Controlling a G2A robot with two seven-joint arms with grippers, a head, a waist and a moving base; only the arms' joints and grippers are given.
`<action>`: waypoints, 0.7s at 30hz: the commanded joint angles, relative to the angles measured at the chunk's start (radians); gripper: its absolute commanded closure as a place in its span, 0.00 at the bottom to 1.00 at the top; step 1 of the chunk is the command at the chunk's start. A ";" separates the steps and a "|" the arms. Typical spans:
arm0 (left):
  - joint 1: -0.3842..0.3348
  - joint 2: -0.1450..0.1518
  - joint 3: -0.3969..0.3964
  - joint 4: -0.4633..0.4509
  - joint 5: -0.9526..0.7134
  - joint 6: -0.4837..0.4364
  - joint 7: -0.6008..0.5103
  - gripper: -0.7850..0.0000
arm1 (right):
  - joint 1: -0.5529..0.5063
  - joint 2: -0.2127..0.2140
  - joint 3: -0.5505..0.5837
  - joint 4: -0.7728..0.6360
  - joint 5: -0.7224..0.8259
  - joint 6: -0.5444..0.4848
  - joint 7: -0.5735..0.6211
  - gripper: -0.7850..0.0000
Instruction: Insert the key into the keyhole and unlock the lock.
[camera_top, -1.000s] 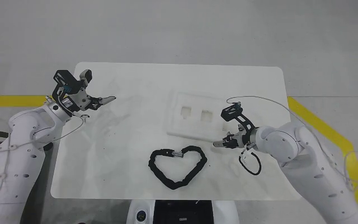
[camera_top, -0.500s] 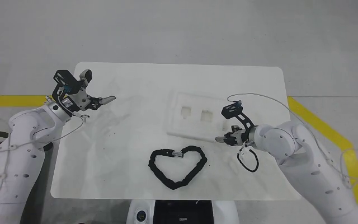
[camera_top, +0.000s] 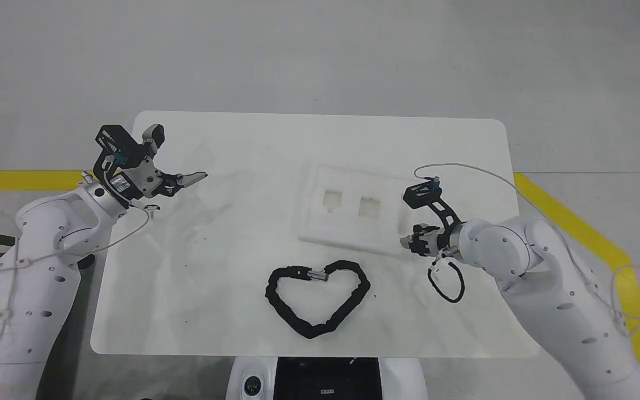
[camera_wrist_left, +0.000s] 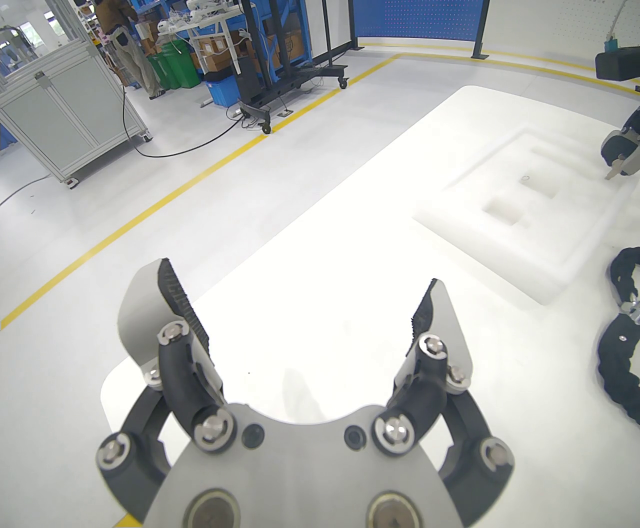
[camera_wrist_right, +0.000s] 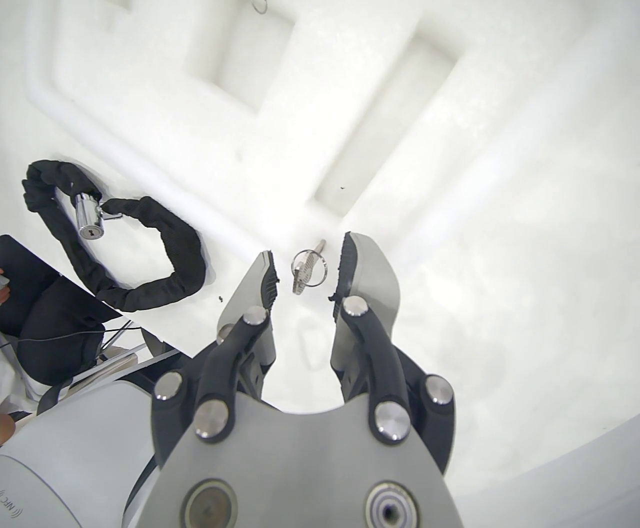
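Note:
A small silver key (camera_wrist_right: 301, 278) on a wire ring lies flat by the near right corner of the white foam tray (camera_top: 340, 228). My right gripper (camera_wrist_right: 306, 274) hangs well above it, closing, one finger on each side and not touching it. In the top view the right gripper (camera_top: 410, 243) stands at that same corner. The black fabric-covered chain (camera_top: 340, 300) lies in a heart shape near the table's front edge, joined by a chrome lock cylinder (camera_wrist_right: 88, 220) whose keyhole faces the right wrist camera. My left gripper (camera_wrist_left: 300, 310) is open and holds nothing, over the far left of the table (camera_top: 186, 181).
The foam tray (camera_wrist_left: 520, 235) has two square recesses and sits mid-table. A black cable loop (camera_top: 447, 283) hangs from the right forearm onto the table. Bare tabletop (camera_top: 200, 280) lies between the left arm and the chain.
The right gripper has shifted a little to the right and away from the table's front, ending at the tray's corner. The left arm and the chain have stayed put.

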 joint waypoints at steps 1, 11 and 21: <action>0.000 0.000 0.000 0.000 0.000 0.000 0.000 0.00 | 0.000 0.000 0.000 0.001 0.000 -0.001 -0.001 0.73; 0.000 0.000 0.000 0.000 0.000 0.000 0.000 0.00 | 0.005 -0.004 -0.004 0.014 -0.005 0.001 -0.005 1.00; 0.000 0.000 0.000 0.000 0.000 0.000 0.000 0.00 | 0.002 0.002 0.011 -0.042 -0.092 0.037 0.035 1.00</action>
